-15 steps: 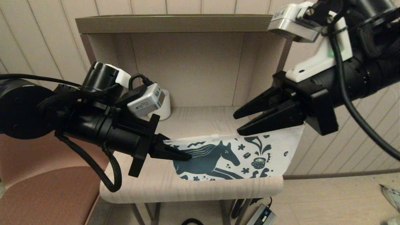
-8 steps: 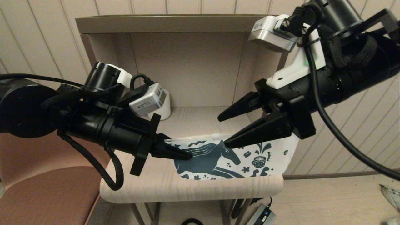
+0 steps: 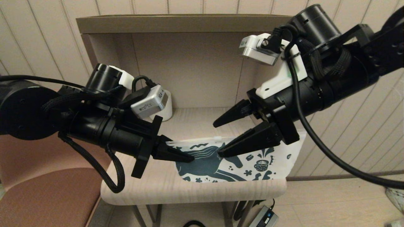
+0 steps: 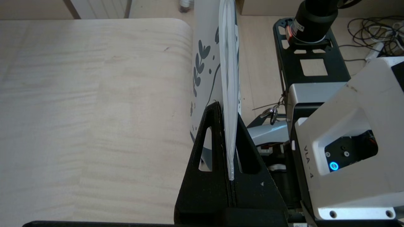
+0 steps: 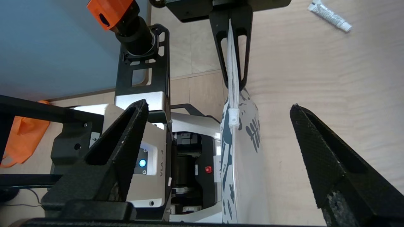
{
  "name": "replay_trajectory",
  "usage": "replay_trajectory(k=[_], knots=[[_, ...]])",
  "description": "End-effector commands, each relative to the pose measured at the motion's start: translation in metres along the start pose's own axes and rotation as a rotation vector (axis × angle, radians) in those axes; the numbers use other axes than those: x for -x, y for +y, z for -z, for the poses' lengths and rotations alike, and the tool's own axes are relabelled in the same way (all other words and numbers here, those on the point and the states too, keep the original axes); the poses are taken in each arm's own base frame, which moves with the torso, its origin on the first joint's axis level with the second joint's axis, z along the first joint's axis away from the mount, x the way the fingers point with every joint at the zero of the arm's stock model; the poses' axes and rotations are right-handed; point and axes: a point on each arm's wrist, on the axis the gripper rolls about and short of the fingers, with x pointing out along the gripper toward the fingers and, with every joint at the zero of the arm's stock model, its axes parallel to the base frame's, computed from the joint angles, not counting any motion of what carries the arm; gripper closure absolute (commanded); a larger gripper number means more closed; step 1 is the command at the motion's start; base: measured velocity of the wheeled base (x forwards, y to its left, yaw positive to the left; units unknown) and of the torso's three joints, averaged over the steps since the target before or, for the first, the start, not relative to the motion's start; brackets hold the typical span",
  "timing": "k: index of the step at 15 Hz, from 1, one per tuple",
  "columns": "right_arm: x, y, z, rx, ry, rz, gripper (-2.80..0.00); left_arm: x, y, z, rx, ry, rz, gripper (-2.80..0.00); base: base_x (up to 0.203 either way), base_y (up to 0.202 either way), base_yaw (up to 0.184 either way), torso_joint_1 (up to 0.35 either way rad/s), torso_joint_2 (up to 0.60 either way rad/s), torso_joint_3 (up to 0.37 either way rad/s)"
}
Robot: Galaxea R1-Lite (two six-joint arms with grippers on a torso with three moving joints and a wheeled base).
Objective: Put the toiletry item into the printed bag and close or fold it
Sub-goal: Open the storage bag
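1. Head view: left gripper (image 3: pixel 184 157) pinches the printed bag (image 3: pixel 246 164) at its left top corner, holding it upright at the shelf's (image 3: pixel 157 189) front edge. Right gripper (image 3: pixel 225 137), fingers spread, straddles the zip edge mid-bag.
2. Left wrist view: the zip edge is clamped flat between its fingers (image 4: pixel 205 148).
3. Right wrist view: the toiletry item (image 5: pixel 329 15) lies on the shelf, outside the bag. The current step looks like opening the mouth; next comes grasping the slider (image 5: pixel 233 117).
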Motion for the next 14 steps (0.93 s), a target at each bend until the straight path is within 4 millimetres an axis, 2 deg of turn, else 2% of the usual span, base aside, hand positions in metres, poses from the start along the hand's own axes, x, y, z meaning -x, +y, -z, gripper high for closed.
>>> replay_trajectory(k=[1, 14], knots=[[-0.0013, -0.0005, 0.0024, -0.008, 0.006, -0.008, -2.8, -0.0006, -0.0002, 0.0017, 0.003, -0.001, 0.008, 0.0, 0.0, 0.0, 0.0, 0.0, 0.0, 0.0], [-0.005, -0.0006, 0.0107, -0.006, 0.016, -0.011, -2.8, -0.0023, 0.0033, 0.0047, 0.009, 0.004, 0.005, 0.0, 0.0, 0.0, 0.0, 0.0, 0.0, 0.0]])
